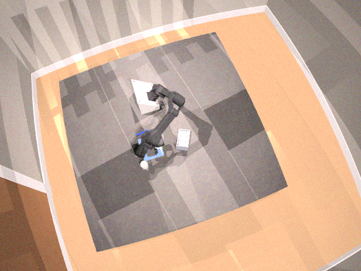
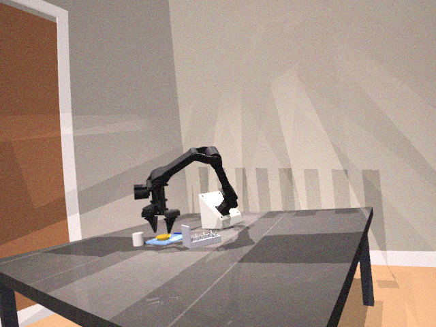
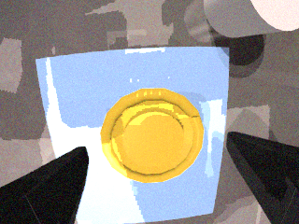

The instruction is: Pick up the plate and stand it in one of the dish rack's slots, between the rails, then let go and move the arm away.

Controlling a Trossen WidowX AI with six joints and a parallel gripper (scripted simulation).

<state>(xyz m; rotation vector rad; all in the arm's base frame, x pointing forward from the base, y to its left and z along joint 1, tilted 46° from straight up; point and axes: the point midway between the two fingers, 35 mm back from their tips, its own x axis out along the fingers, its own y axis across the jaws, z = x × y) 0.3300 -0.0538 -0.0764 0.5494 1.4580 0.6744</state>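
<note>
Top looks down, exterior sideways, wrist closely downward

The dark table (image 1: 203, 175) (image 2: 211, 281) carries rack (image 1: 183, 140) (image 2: 206, 240), blue mat (image 1: 154, 156) (image 2: 154, 242) (image 3: 163, 70), white cylinder (image 1: 144, 165) (image 2: 137, 239) (image 3: 234, 19).

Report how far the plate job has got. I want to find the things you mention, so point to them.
Done: nothing of the move itself; the plate (image 2: 163, 237) (image 3: 153, 140) lies on the blue mat (image 2: 154, 241) (image 3: 84, 89).
In hand: the reach; the open gripper (image 2: 162, 231) (image 3: 159, 147) hovers above the plate.
Left: grasp, lift, stand it in the rack (image 1: 183, 139) (image 2: 206, 240), whose slots hold no plate, release, withdraw.
</note>
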